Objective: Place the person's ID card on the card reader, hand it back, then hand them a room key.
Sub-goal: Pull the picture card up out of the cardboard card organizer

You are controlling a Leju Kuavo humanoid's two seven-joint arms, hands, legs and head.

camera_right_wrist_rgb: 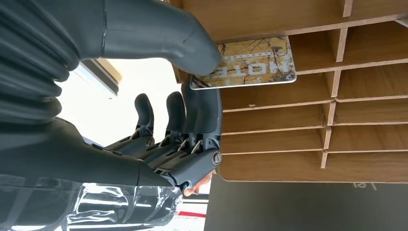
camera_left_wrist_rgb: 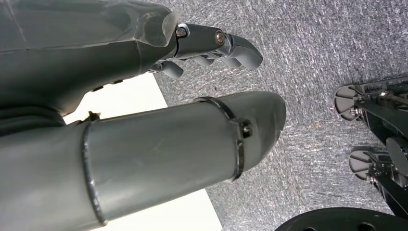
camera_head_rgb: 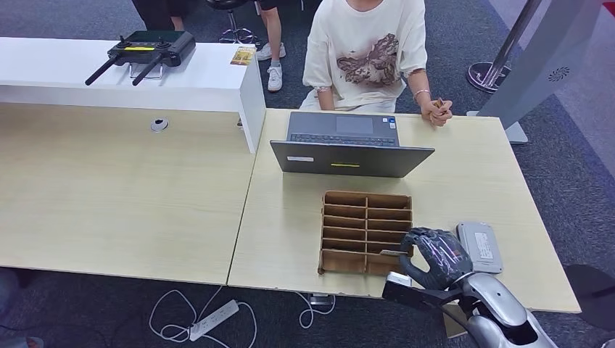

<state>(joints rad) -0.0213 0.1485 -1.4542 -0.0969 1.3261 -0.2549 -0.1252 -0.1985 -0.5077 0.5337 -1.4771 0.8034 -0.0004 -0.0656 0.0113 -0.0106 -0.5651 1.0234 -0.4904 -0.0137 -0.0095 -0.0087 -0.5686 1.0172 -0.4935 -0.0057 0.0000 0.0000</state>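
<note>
Right hand (camera_right_wrist_rgb: 159,110) pinching the room key (camera_right_wrist_rgb: 250,65) over the wooden slotted organizer (camera_right_wrist_rgb: 308,130); left hand (camera_left_wrist_rgb: 202,48) empty, fingers loosely apart.

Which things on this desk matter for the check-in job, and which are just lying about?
For the job: room key pinched by the right hand, wooden key rack, card reader, seated person.

Lying about: laptop, drone controller, power strip on the floor.

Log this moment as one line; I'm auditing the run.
right hand: pinches room key | place: wooden organizer | left hand: hangs, holds nothing
</note>
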